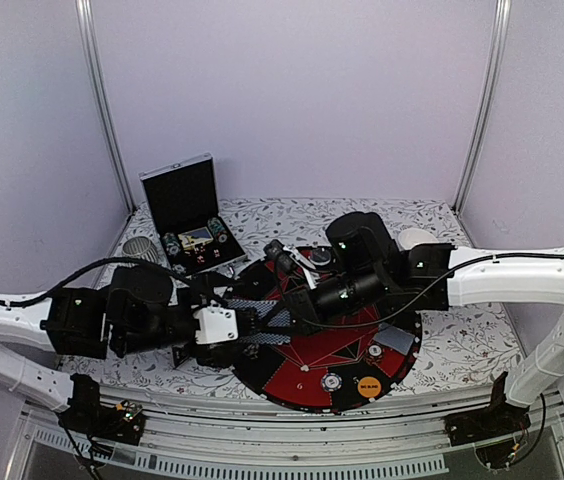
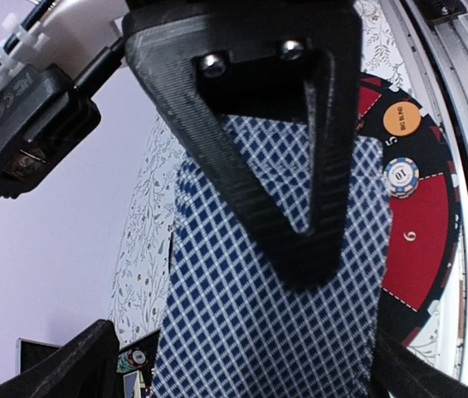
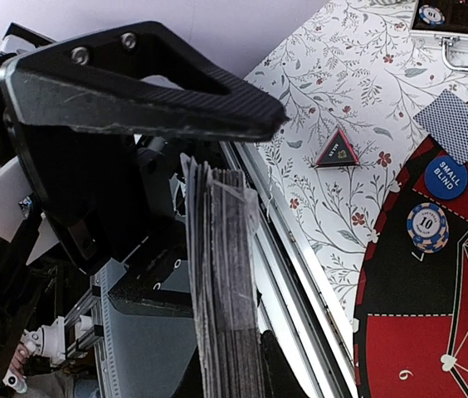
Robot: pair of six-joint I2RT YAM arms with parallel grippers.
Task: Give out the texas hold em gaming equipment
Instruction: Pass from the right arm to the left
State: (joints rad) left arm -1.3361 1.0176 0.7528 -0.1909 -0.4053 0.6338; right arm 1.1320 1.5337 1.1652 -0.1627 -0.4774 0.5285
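- Plainly, the right gripper (image 1: pixel 284 318) was pressed together on the deck of cards (image 3: pixel 221 274), which sat edge-on between its fingers. The left gripper (image 1: pixel 257 333) was spread wide, with the top card's chequered back right at its fingers.
- Risk, as I judged it: the spread jaws might close on several cards at once, or nudge the deck so it fanned and slipped from the thin pinch.
- Beyond the left gripper, the open black case (image 1: pixel 180 195) held striped chips (image 1: pixel 174 243); its other contents were too small to tell.
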